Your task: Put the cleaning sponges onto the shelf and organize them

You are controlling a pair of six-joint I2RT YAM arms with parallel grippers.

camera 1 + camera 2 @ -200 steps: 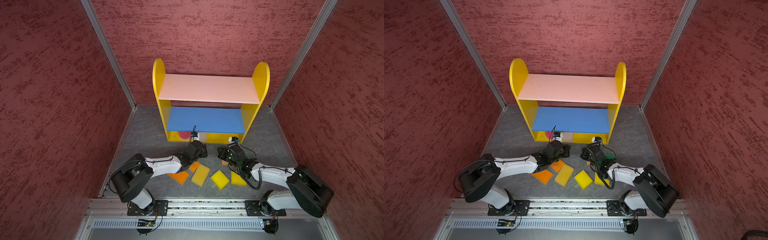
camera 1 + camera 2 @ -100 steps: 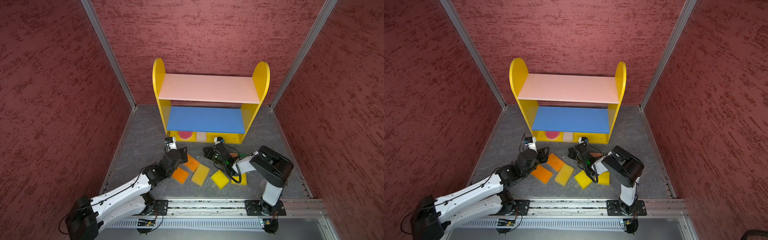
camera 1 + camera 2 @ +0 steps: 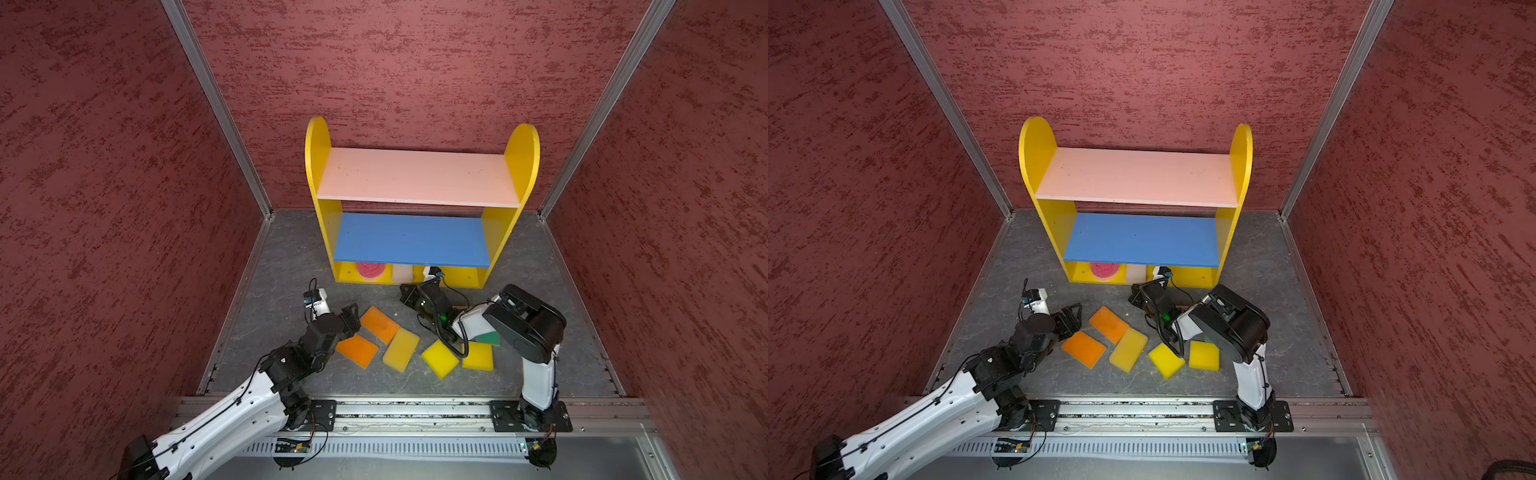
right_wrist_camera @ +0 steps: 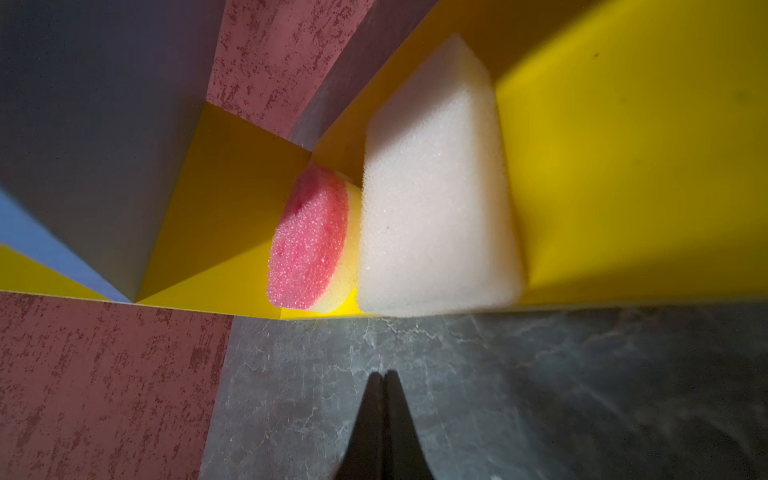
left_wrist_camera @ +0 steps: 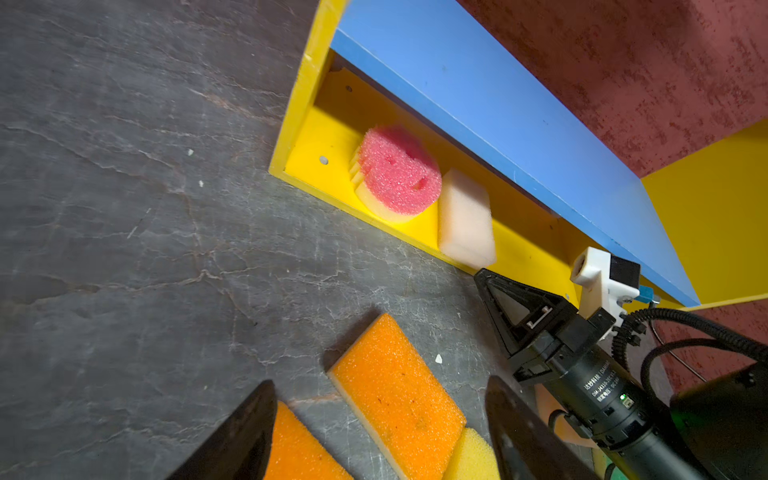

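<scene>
Your pink sponge (image 5: 399, 170) and white sponge (image 5: 465, 220) sit on the shelf (image 5: 478, 83); about six, maybe more hidden, lie unshelved; left end effector (image 3: 352, 316) spread, right end effector (image 4: 384, 384) pressed together.

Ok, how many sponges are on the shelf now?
2: the round pink sponge and the off-white sponge beside it, on the shelf base. The blue board may hide others.

Overhead stereo pair, wrist views near shelf (image 5: 478, 91)
</scene>
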